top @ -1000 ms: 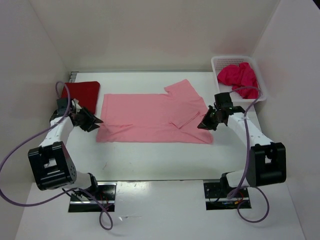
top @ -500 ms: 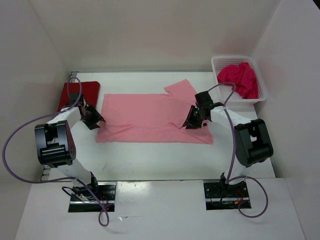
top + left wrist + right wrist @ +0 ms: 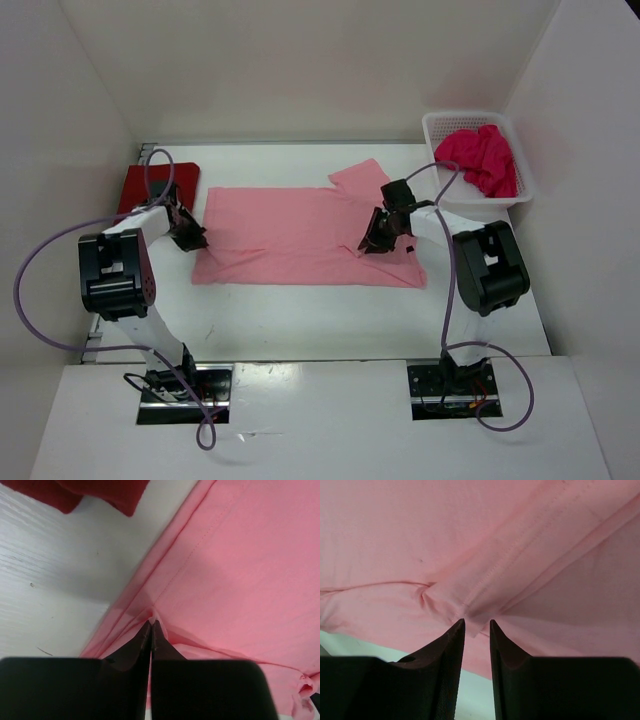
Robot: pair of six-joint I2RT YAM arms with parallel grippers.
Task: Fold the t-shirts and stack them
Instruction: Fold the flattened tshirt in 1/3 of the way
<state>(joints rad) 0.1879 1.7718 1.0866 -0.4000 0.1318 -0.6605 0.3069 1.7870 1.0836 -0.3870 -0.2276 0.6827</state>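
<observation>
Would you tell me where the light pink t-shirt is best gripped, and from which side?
Grip the light pink t-shirt at its left hem edge, coming from the left, where the left gripper pinches it, and at the sleeve crease under the open right gripper. Lying flat, it offers only edges and creases.

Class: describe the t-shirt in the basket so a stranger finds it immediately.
On the white table, look to the far right corner, where a white basket stands. The bright magenta t-shirt lies crumpled inside; the light pink t-shirt and dark red t-shirt lie flat on the table.
</observation>
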